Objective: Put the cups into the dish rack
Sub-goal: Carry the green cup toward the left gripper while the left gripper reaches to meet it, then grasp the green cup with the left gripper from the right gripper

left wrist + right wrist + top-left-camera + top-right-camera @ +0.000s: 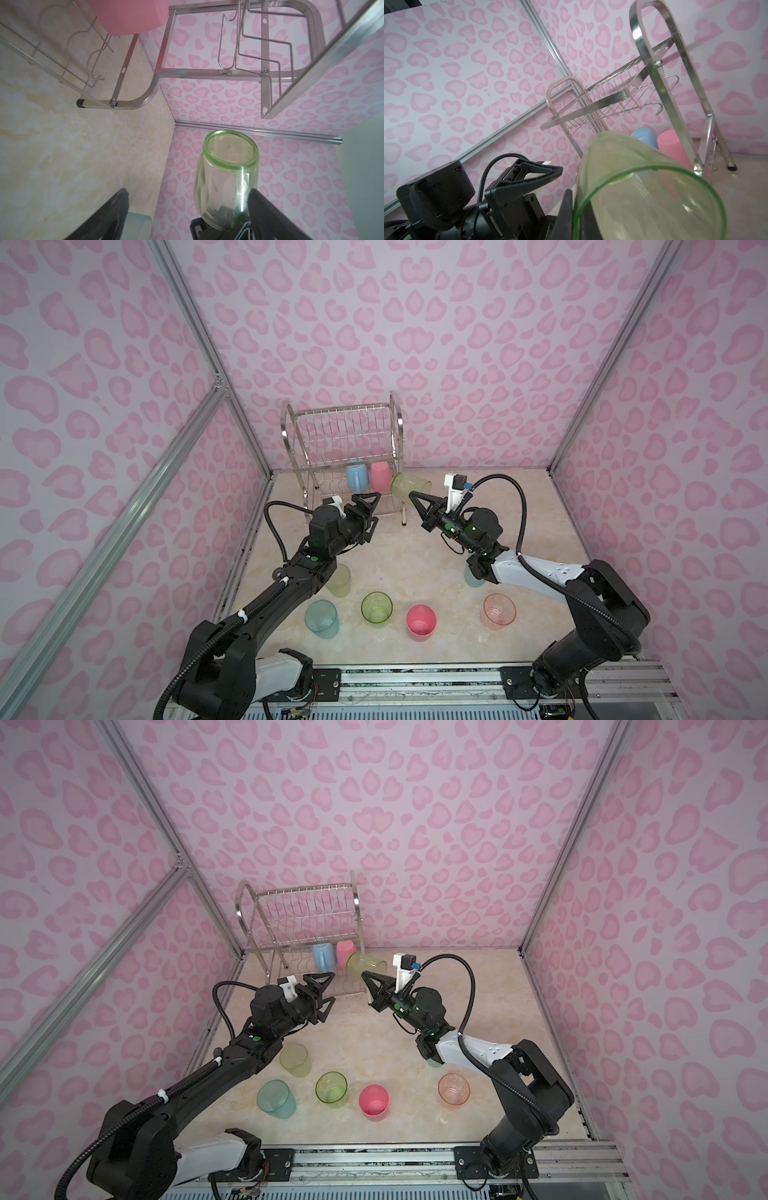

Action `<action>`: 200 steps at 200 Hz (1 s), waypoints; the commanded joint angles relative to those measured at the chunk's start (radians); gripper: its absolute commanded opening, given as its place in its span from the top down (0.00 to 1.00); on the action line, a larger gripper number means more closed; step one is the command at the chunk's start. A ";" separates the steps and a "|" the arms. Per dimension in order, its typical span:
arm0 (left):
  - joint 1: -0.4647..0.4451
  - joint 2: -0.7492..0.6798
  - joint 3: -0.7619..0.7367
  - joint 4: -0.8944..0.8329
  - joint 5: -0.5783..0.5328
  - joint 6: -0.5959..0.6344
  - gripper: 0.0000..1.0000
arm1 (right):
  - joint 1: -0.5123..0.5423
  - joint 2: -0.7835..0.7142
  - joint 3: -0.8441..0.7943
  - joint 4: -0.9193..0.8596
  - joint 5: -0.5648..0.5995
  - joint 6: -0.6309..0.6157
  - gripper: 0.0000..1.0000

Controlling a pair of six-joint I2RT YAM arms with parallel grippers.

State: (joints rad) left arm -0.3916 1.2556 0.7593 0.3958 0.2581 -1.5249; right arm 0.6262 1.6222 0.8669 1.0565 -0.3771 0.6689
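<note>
The green cup (226, 166), shown base-on only in the left wrist view, is clamped at its rim by the right gripper (414, 495), while the left gripper (376, 509) is spread empty.

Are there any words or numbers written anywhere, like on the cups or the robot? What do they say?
None: no word, number or brand can be read in any view.
The pink cup and the green cup in the right gripper are plain.
The dish rack shows no label.
The walls carry only pink blotches, not writing.
</note>
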 commanded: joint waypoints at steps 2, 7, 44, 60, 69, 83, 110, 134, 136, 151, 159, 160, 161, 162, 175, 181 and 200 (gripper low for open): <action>-0.003 0.013 0.009 0.088 0.010 -0.038 0.09 | 0.001 0.046 0.025 0.132 -0.062 0.101 1.00; -0.004 0.014 0.011 0.090 0.007 -0.035 0.09 | 0.001 0.057 0.030 0.141 -0.068 0.113 1.00; -0.015 0.045 0.028 0.109 -0.014 -0.025 0.09 | 0.024 0.072 0.066 0.075 -0.083 0.103 1.00; -0.022 0.063 0.035 0.127 -0.036 -0.015 0.09 | 0.035 0.075 0.069 0.056 -0.076 0.097 1.00; -0.026 0.077 0.037 0.146 -0.046 -0.014 0.09 | 0.039 0.079 0.074 0.039 -0.077 0.097 1.00; -0.033 0.098 0.038 0.184 -0.058 -0.024 0.09 | 0.047 0.085 0.082 0.017 -0.085 0.097 1.00; -0.054 0.123 0.050 0.225 -0.091 -0.026 0.09 | 0.058 0.087 0.099 -0.026 -0.078 0.098 1.00; -0.064 0.135 0.052 0.237 -0.114 -0.024 0.10 | 0.066 0.081 0.101 -0.049 -0.072 0.101 1.00; -0.064 0.134 0.053 0.238 -0.117 -0.026 0.11 | 0.066 0.080 0.101 -0.053 -0.072 0.102 1.00; -0.066 0.143 0.042 0.261 -0.130 -0.037 0.13 | 0.070 0.077 0.103 -0.062 -0.074 0.106 1.00; -0.067 0.149 0.038 0.281 -0.136 -0.041 0.14 | 0.073 0.078 0.102 -0.062 -0.074 0.109 1.00; -0.067 0.149 0.037 0.281 -0.137 -0.041 0.14 | 0.073 0.078 0.102 -0.063 -0.074 0.110 1.00; -0.068 0.149 0.038 0.283 -0.138 -0.041 0.14 | 0.073 0.078 0.104 -0.063 -0.073 0.110 1.00; -0.068 0.149 0.038 0.284 -0.138 -0.042 0.14 | 0.074 0.078 0.104 -0.064 -0.073 0.111 1.00; -0.072 0.154 0.034 0.297 -0.149 -0.043 0.15 | 0.076 0.079 0.105 -0.067 -0.077 0.115 1.00; -0.074 0.155 0.032 0.303 -0.154 -0.044 0.16 | 0.078 0.080 0.108 -0.071 -0.078 0.115 1.00; -0.076 0.164 0.032 0.314 -0.159 -0.047 0.18 | 0.079 0.084 0.115 -0.081 -0.081 0.113 1.00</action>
State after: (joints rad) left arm -0.4644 1.4055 0.7944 0.6342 0.1265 -1.5692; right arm 0.7025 1.7031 0.9722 0.9665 -0.4446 0.7750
